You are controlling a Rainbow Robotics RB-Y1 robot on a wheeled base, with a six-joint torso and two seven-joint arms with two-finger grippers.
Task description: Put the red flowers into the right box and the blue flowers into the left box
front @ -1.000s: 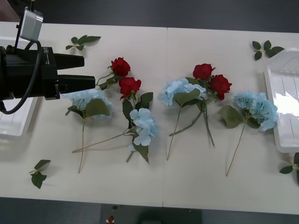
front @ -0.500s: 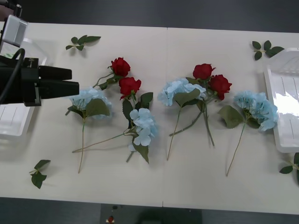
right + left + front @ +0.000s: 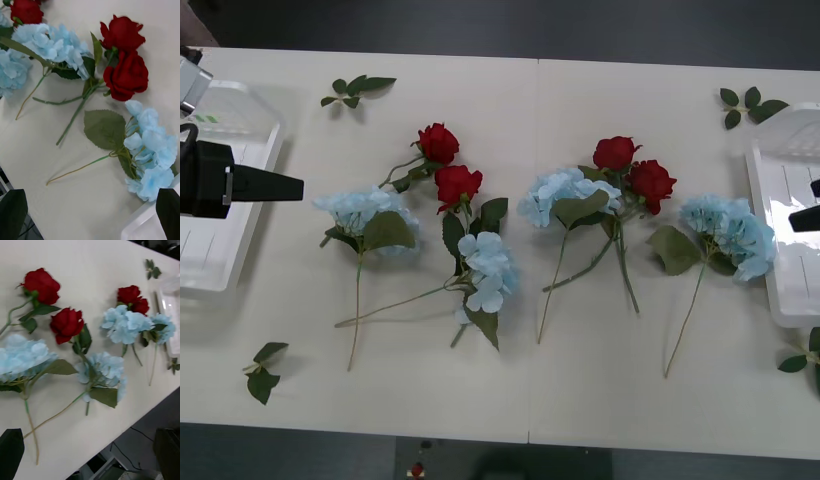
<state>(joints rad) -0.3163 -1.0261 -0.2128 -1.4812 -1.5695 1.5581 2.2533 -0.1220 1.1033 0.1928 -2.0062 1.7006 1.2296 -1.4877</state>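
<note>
Several red flowers lie mid-table: two roses (image 3: 438, 142) (image 3: 457, 184) on the left, two more (image 3: 615, 152) (image 3: 650, 183) on the right. Among them lie several blue flowers (image 3: 365, 210) (image 3: 485, 268) (image 3: 565, 193) (image 3: 730, 230). My left gripper (image 3: 292, 187) is open and empty, hovering over the left box's (image 3: 242, 112) inner edge, just left of the leftmost hydrangea. My right gripper (image 3: 806, 216) pokes in at the right edge over the right box (image 3: 783, 180), open and empty. The right wrist view shows the two right roses (image 3: 128, 77) and the rightmost hydrangea (image 3: 150, 148).
Loose green leaf sprigs lie at the back left (image 3: 356, 87), back right (image 3: 748, 104), front left (image 3: 262, 371) and front right (image 3: 806, 358). A seam (image 3: 534, 330) runs down the table's middle. The table's front edge runs along the bottom of the front view.
My left arm has drawn back to the left, off the leftmost hydrangea and over the left box. The right gripper's tip has come into view at the right edge. The flowers lie unmoved.
</note>
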